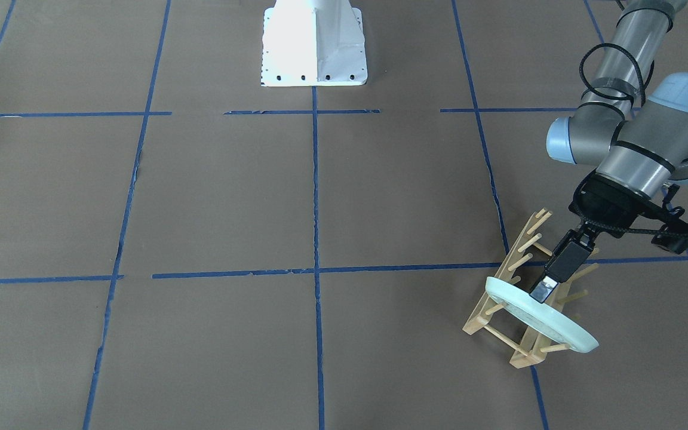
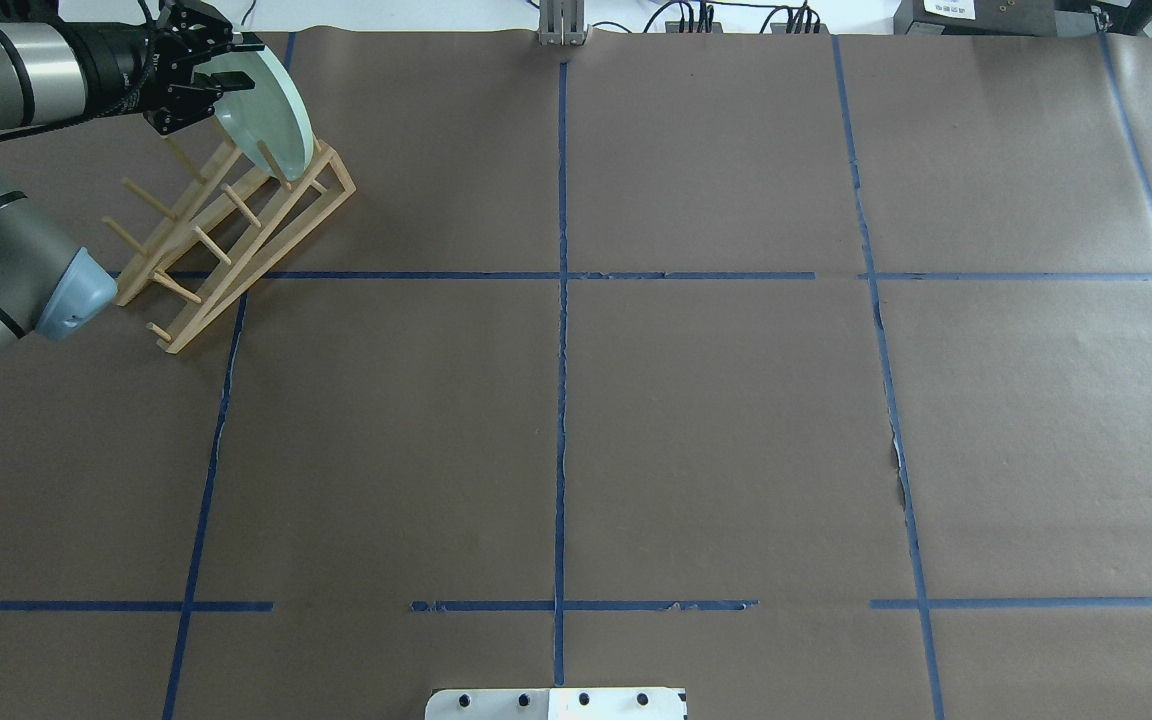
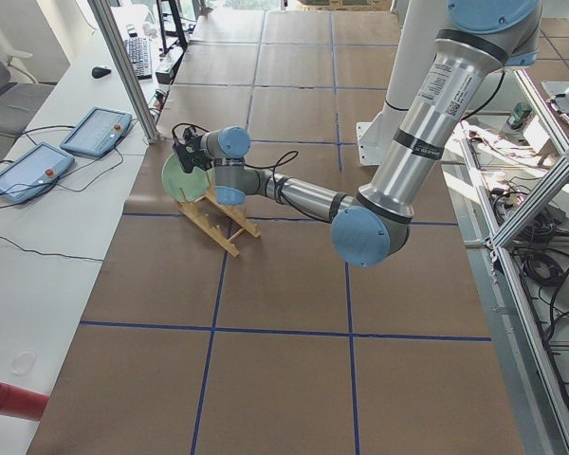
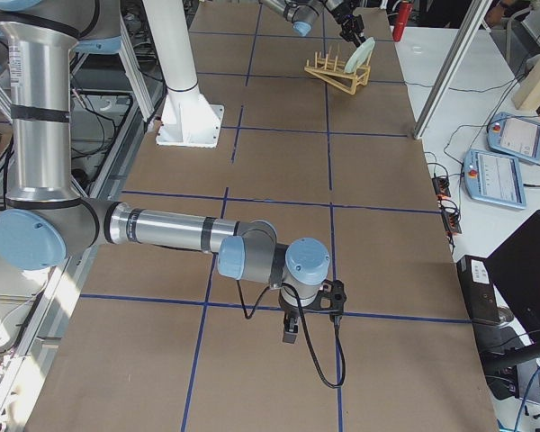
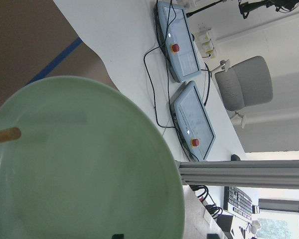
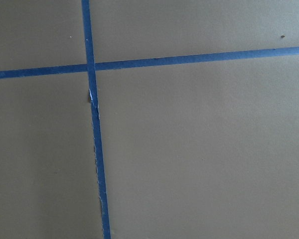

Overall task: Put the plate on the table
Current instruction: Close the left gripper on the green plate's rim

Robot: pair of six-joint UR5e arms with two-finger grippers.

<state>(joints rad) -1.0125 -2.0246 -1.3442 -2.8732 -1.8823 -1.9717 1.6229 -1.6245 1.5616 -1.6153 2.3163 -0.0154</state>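
The plate (image 1: 538,319) stands on edge in the rack (image 1: 480,323), at the worktop's (image 1: 230,197) far left. The left pincer (image 1: 544,291) is at its upper rim; whether it clamps I cannot tell. The right pincer (image 4: 290,331) hangs low over the worktop's right end, empty; whether it is open or closed I cannot tell.

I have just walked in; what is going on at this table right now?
The robot's left end effector is at the upper rim of the pale green plate. The plate stands on edge between the pegs of the wooden rack, near the far left corner of the table, so it is not yet laid on the table. Whether the fingers have closed on the rim is unclear. The right end effector hangs low over bare table, far from the rack.
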